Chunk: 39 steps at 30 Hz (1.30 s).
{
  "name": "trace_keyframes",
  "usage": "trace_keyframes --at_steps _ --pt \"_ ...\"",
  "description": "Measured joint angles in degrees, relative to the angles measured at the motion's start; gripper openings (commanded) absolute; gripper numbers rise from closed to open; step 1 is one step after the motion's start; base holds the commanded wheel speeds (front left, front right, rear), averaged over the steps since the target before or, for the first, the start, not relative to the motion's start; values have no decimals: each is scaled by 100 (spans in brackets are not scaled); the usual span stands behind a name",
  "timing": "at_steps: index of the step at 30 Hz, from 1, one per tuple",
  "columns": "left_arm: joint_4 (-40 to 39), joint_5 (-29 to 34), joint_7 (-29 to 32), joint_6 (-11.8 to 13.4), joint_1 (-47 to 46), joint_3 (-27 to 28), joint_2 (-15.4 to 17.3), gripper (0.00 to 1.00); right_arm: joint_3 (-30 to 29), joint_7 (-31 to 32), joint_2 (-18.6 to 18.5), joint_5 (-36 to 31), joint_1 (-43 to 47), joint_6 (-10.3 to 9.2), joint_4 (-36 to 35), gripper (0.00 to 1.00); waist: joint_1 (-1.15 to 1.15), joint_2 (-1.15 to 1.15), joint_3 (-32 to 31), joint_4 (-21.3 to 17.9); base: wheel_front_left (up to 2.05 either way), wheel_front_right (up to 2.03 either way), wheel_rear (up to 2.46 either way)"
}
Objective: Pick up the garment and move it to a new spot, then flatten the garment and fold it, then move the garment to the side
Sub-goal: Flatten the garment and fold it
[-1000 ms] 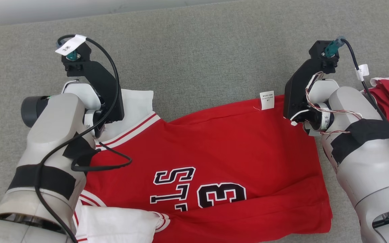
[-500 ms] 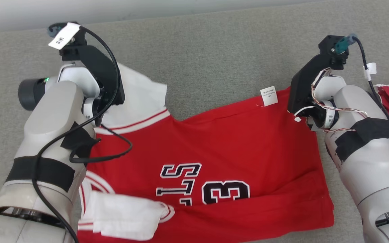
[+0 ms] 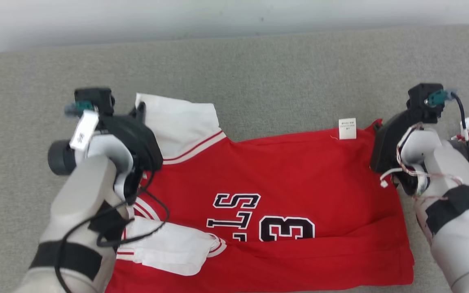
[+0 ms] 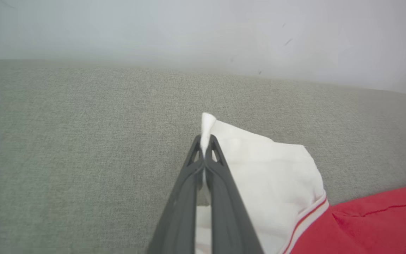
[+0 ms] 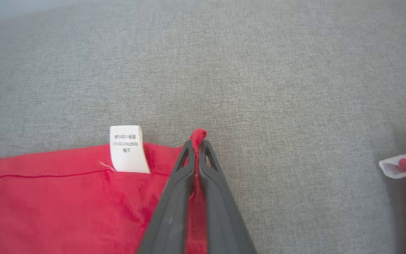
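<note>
White sleeve [image 3: 179, 122] farther out on garment [image 3: 299, 179], lettering [image 3: 259, 217] half under fold [image 3: 356, 236]

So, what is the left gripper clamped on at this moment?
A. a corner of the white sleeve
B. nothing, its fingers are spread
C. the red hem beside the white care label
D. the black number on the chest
A: the left wrist view shows the left gripper shut on a corner of the white sleeve of the red jersey, with a tuft poking past the tips.
</note>
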Motion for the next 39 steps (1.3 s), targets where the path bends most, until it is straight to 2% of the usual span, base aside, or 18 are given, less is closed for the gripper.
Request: trace_keyframes --at_steps 4,10,16,24,29,35,39 --pt "-263 -85 -443 -142 539 -43 7 0 2 -350 -47 22 539 288 -286 0 0 0 -214 71 0 0 0" --pt "-635 -116 -1056 -341 1449 -129 18 0 53 -840 -140 19 1384 513 -636 0 -1 0 -580 154 0 0 0" --pt "-1140 -113 -1305 -488 2357 -294 135 0 58 -1252 -180 19 2028 565 -1101 0 -1 -1 -953 201 0 0 0" --pt "-1984 -74 -1362 -543 3356 -476 586 0 15 -1383 -477 8 2716 590 -1529 0 -2 -1 -1221 276 0 0 0" --pt "-2366 -74 -1362 -582 3651 -479 815 0 1 -1403 -576 -5 2753 580 -1709 0 -1 0 -1217 302 0 0 0" --pt "-2759 -66 -1362 -582 3841 -539 889 0 36 -1278 -579 -35 2869 555 -1869 0 0 0 -1175 321 0 0 0" --pt "-2978 -59 -1361 -582 3857 -546 944 0 52 -1178 -592 -65 2982 444 -1965 0 0 0 -1142 333 0 0 0"
